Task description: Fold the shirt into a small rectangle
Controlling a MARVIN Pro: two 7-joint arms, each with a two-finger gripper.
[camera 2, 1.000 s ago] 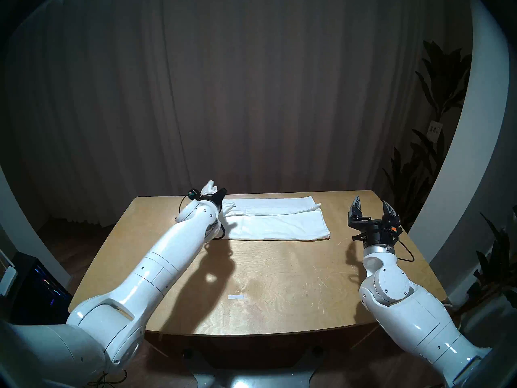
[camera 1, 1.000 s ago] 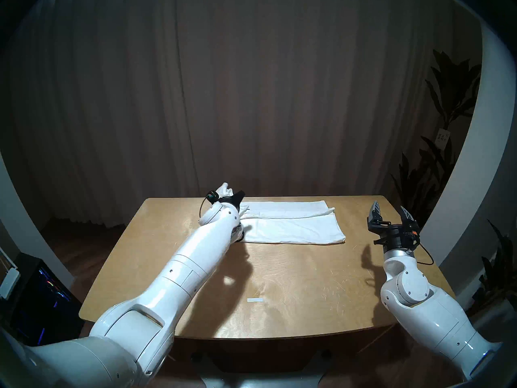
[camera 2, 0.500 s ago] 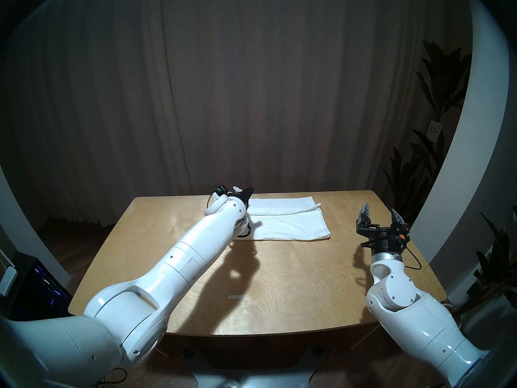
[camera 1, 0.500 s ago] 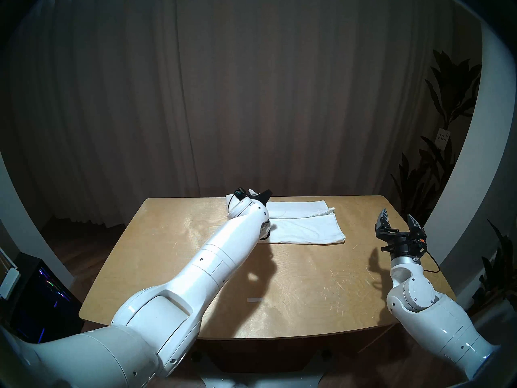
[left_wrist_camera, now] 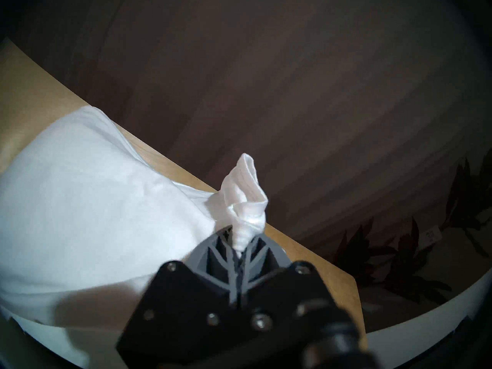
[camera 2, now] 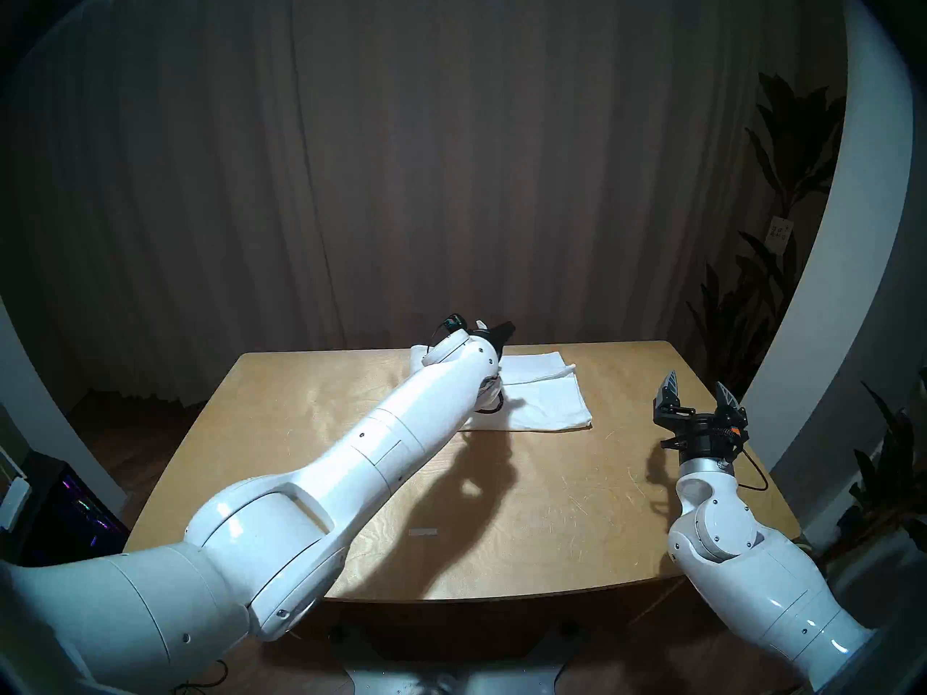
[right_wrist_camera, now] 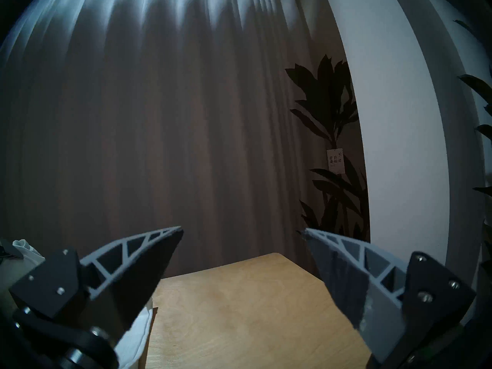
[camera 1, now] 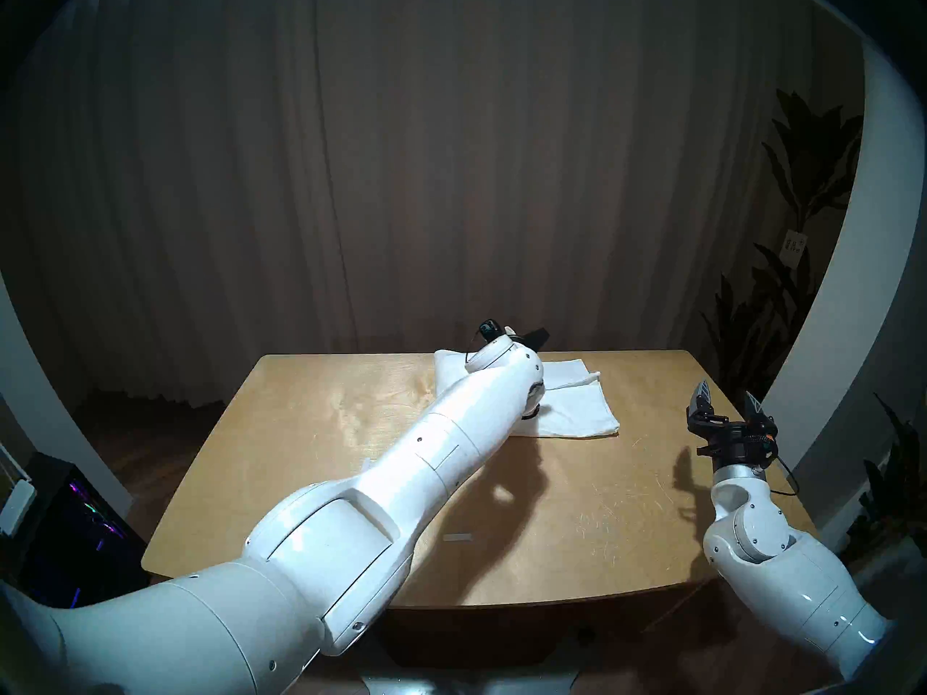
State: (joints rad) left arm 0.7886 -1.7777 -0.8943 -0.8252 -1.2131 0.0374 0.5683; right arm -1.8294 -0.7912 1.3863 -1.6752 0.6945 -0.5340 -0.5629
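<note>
Since a second ago my left arm has swept across toward my right along the table's (camera 1: 311, 428) far edge, carrying the bunched end of the shirt (camera 1: 577, 413) with it, so the cloth's left portion now lifts and doubles over the part lying flat near the far edge. My left gripper (left_wrist_camera: 241, 250) has its fingers pressed together on a twisted tuft of the white fabric, held above the table. Over at the right edge, well apart from the shirt, my right gripper (camera 1: 730, 405) has slid a little outward and hangs with fingers spread wide, holding nothing.
</note>
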